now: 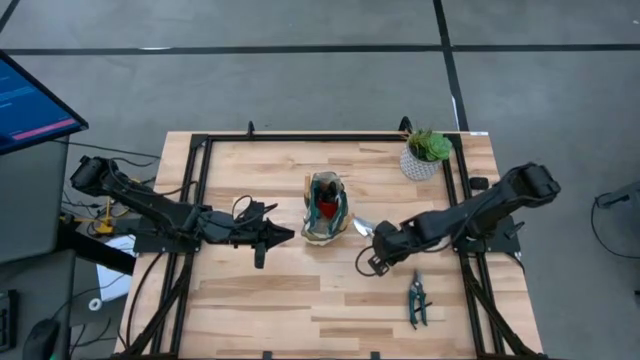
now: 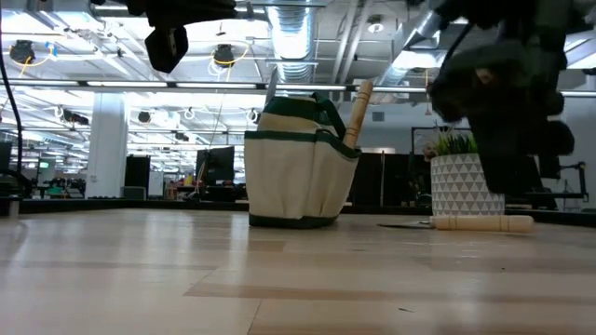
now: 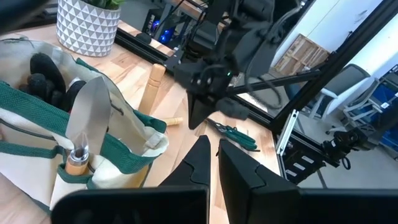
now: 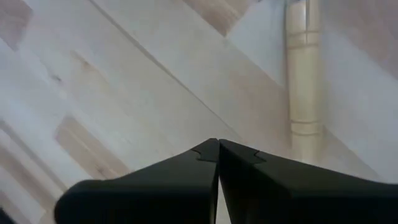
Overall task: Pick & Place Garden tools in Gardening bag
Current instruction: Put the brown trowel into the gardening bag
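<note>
The beige gardening bag [image 1: 325, 208] with green trim stands upright on the table's middle. It holds a red item [image 1: 327, 208], a trowel in an outer pocket with its blade up [image 3: 93, 118], and a wooden handle [image 2: 358, 112] sticking out of the top. A second trowel lies on the table right of the bag, showing its blade [image 1: 361, 225] and wooden handle [image 2: 484, 222]. The green pruning shears [image 1: 416, 300] lie flat at the near right. My left gripper [image 1: 290, 236] is shut and empty just left of the bag. My right gripper [image 4: 217, 155] is shut above the table beside the trowel's handle [image 4: 305, 81].
A green plant in a white patterned pot [image 1: 425, 155] stands at the far right corner. A black frame [image 1: 200, 200] runs along the table's edges. Bare wood [image 1: 280, 300] lies along the near side, left of the shears.
</note>
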### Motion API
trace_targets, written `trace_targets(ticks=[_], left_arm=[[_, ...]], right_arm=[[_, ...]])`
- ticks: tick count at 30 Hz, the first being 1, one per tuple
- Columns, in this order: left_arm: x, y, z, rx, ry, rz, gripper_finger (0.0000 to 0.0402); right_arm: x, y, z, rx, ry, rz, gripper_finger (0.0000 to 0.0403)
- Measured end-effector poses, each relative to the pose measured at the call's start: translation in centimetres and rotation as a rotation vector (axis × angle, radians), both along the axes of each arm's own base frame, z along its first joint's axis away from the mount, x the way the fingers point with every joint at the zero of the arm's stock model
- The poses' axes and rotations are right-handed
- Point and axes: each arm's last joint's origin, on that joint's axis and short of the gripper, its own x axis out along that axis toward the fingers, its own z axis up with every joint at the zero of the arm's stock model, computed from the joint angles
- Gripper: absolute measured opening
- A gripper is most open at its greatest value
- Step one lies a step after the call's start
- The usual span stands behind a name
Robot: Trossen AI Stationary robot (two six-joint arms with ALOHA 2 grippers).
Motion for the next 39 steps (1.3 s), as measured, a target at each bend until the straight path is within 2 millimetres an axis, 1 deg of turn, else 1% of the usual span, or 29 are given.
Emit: trace_targets(ticks=[3,5,8,12,15,18,21,23,26,30,34,36,39], left_arm=[[0.0,0.0,0.0,0.002,0.0,0.0,0.0002],[0.0,0.0,0.0,0.003,0.0,-0.001,0.0002],[0.0,0.0,0.0,0.016,0.001,-0.003,0.0002],[0.0,0.0,0.0,0.042,0.003,-0.008,0.0002],[0.0,0.0,0.0,0.046,0.004,-0.008,0.0002],[0.0,0.0,0.0,0.045,0.004,-0.011,0.0002],[-0.2,0.1,0.4,0.033,-0.014,-0.037,0.0002],[-0.3,0.2,0.6,0.029,-0.02,-0.039,0.0002],[-0.7,0.5,1.2,0.023,-0.046,-0.032,0.0002],[-1.3,1.0,2.1,0.04,-0.083,-0.023,0.0002],[-2.1,1.5,3.1,0.053,-0.132,-0.016,0.0002],[-2.5,1.6,3.4,0.067,-0.147,-0.015,0.0002],[-2.9,1.8,3.9,0.064,-0.17,-0.01,0.0002]], right_arm=[[-0.5,-0.1,-1.5,0.012,0.075,0.016,0.0],[-1.3,-0.3,-2.3,0.007,0.161,0.022,0.0],[-2.4,-0.7,-2.5,-0.041,0.28,0.016,0.0],[-3.0,-1.9,-2.4,-0.148,0.34,-0.02,0.0],[-2.8,-3.2,-2.3,-0.169,0.341,-0.025,0.0],[-1.9,-3.6,-1.5,-0.079,0.323,0.001,0.0],[-0.9,-2.6,0.3,0.05,0.231,0.063,0.0],[-0.2,-1.8,1.2,0.094,0.159,0.084,0.0],[0.7,-1.1,1.7,0.114,0.075,0.103,0.0],[1.2,-1.3,0.1,0.093,0.131,0.102,0.0],[1.5,-1.8,-1.8,0.047,0.226,0.159,0.0],[1.1,-2.3,-2.7,-0.002,0.315,0.16,0.0],[0.4,-3.3,-3.1,-0.1,0.419,0.13,0.0]])
